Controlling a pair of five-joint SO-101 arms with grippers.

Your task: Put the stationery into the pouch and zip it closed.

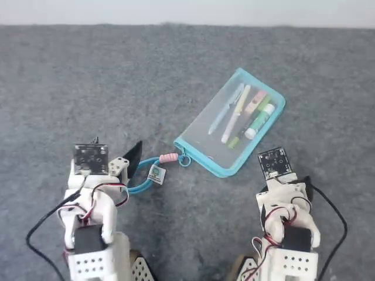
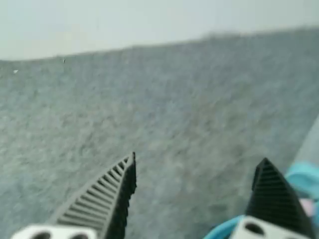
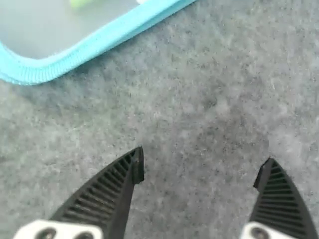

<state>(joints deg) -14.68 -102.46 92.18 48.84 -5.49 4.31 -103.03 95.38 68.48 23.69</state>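
Pouch (image 1: 231,126) lies on the surface, stationery (image 1: 241,116) inside, long axis slanting off its zip pull (image 1: 169,157). Left end effector (image 2: 199,158), jaws apart, sits nearest that pull; right end effector (image 3: 204,154), also apart, faces the pouch's edge.

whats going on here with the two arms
The pastel pens and markers are already inside the translucent blue-edged zip pouch on the grey felt table. Neither arm holds anything: the left arm's fingers are open beside the pouch's blue pull strap, and the right arm's fingers are open over bare felt near the pouch's edge.
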